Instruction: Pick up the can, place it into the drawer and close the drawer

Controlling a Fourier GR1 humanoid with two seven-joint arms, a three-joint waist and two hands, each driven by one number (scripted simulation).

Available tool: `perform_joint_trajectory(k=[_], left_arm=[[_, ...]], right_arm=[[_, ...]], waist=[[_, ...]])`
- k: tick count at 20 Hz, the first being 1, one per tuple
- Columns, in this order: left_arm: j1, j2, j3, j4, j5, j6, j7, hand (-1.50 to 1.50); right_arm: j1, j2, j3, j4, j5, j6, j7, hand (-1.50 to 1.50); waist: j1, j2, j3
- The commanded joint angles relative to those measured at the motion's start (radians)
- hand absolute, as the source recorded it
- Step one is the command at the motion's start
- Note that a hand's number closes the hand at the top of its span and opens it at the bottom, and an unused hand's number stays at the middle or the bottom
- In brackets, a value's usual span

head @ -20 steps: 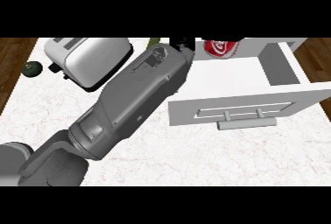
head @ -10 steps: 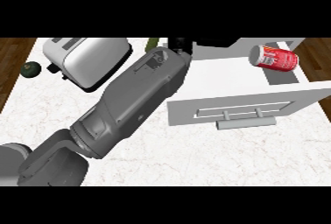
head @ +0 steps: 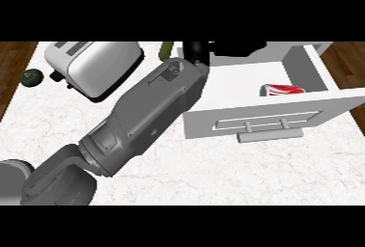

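i see a white marbled desk [head: 235,173], with dark wood floor [head: 14,62] showing past its left and right edges

One grey forearm comes in from the bench's near-left corner and runs diagonally up toward the far edge. Its black hand [head: 222,47] sits at the far edge, mostly cut off by the frame's top. Which arm this is can't be told, nor the pose of its fingers. No other hand in view.
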Motion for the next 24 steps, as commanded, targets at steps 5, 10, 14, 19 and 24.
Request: perform_joint_trajectory(k=[5,10,14,19,24], left_arm=[[0.003,0.000,-0.001,-0.003,0.050,-0.009,-0.069,-1.50],[-0.023,0.000,0.004,-0.002,0.073,-0.020,-0.106,-1.50],[-0.047,0.000,0.000,-0.012,0.090,-0.006,-0.114,-1.50],[-0.053,0.000,0.005,-0.022,0.107,0.016,-0.145,-1.50],[-0.020,0.000,-0.005,-0.065,0.116,0.016,-0.118,-1.50]], right_arm=[[-0.064,-0.074,-0.055,-0.075,0.150,0.042,-0.113,-1.50],[-0.101,-0.038,0.038,-0.124,0.297,0.083,-0.183,-1.50],[-0.150,-0.054,0.075,-0.101,0.427,0.106,-0.258,-1.50],[-0.239,-0.052,0.228,-0.158,0.666,0.062,-0.204,-1.50],[-0.351,-0.079,0.347,-0.006,0.924,0.024,-0.268,-1.50]], waist=[[0.003,0.002,-0.001],[0.023,0.002,0.000],[0.039,-0.001,0.000],[0.061,0.000,-0.001],[0.088,-0.008,-0.001]])
